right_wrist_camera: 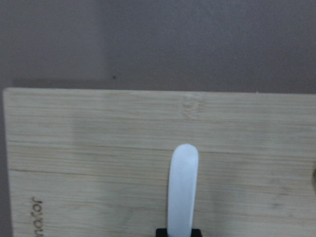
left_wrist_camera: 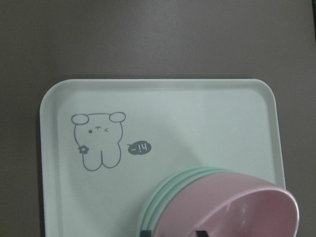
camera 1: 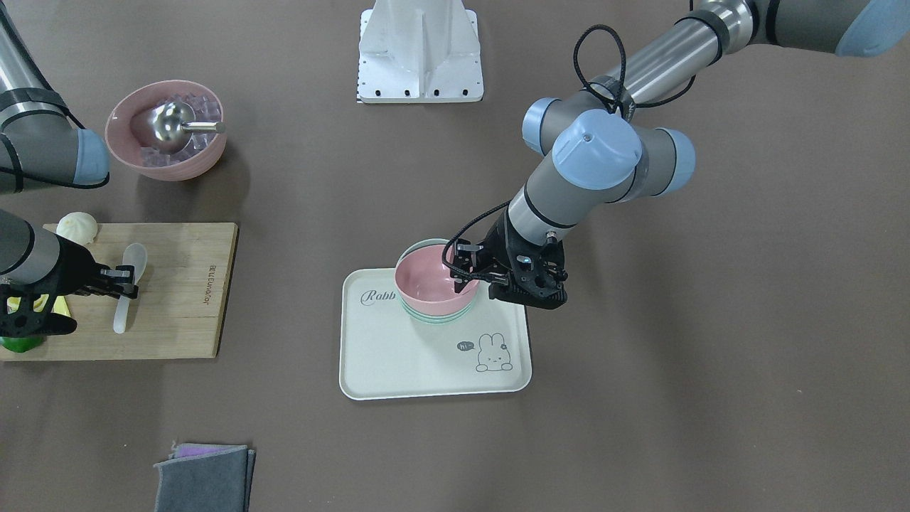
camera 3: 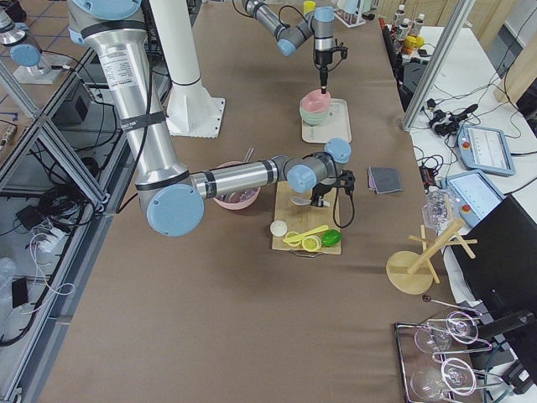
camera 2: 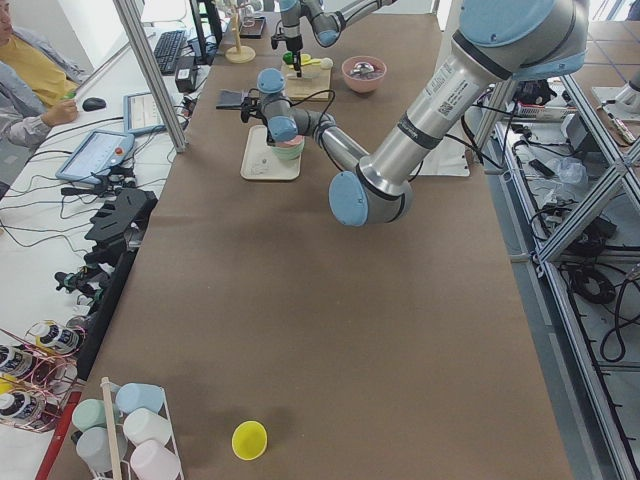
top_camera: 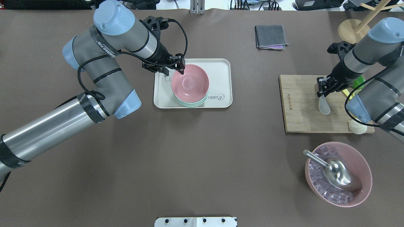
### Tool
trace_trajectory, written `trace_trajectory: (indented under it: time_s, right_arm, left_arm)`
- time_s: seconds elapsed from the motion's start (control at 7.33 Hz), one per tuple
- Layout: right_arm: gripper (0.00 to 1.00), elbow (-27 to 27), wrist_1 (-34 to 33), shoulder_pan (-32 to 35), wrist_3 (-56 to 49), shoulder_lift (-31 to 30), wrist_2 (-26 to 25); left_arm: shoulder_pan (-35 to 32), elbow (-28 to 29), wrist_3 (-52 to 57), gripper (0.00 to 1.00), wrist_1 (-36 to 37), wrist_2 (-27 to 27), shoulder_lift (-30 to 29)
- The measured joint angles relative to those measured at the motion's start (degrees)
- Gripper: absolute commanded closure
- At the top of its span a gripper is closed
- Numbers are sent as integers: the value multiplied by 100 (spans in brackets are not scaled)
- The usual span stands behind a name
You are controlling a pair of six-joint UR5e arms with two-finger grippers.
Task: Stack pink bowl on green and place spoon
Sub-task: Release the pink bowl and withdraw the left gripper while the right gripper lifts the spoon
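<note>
The pink bowl [camera 1: 426, 284] sits nested on the stack of green bowls [camera 1: 435, 316] on the pale tray [camera 1: 398, 370]. It also shows in the overhead view [top_camera: 190, 82] and the left wrist view [left_wrist_camera: 237, 207]. My left gripper [camera 1: 463, 275] straddles the pink bowl's rim, one finger inside and one outside, and is opening. The white spoon [camera 1: 129, 274] lies on the wooden cutting board [camera 1: 178, 313]. My right gripper [top_camera: 322, 87] is shut on the spoon's handle [right_wrist_camera: 182, 187]; the spoon's scoop [top_camera: 324, 108] points toward the robot.
A second pink bowl [top_camera: 356, 164] holding ice cubes and a metal scoop [top_camera: 339, 175] stands near the robot on its right. A white bun [top_camera: 357, 127] and green and yellow items [camera 3: 315, 241] sit on the board's edge. A folded grey cloth [top_camera: 270, 37] and a wooden stand [top_camera: 350, 30] lie beyond.
</note>
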Motion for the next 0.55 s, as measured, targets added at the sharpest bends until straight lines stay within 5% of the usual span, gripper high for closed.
trace_trajectory:
  time_s: [0.27,0.55]
  right_arm:
    - [100,23,-41,250,145,279,359]
    - [100,41,-75,186,915,812,362]
  left_arm:
    - [-92,-349,-138,1,-5,-91,204]
    - [-823,-1169,11,1,73,-1018,1140]
